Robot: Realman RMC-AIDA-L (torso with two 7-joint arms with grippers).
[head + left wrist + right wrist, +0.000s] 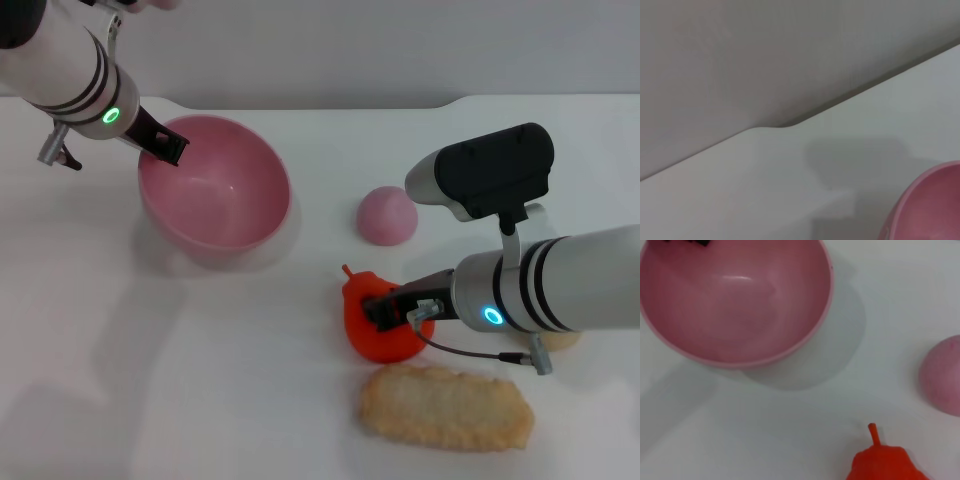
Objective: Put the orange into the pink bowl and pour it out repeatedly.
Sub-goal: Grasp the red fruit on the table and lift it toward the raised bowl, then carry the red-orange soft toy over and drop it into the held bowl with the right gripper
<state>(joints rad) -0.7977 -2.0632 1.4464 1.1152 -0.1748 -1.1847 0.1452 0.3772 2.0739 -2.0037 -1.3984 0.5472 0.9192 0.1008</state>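
Beige and crumbly-looking, a flat bread-like piece [446,406] lies nearest on the white tabletop [150,380], and just beyond it the right hand [392,308] is closing on the orange [378,326], which rests on the tabletop right of centre. Farther off sits a small pink dome [387,215]. At far left, the left hand [170,148] grips the tilted pink bowl [215,185] by its far-left rim.

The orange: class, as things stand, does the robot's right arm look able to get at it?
Probably yes: the right gripper is already at the orange, its fingers around the top. Nothing lies between them; the pink dome sits apart.
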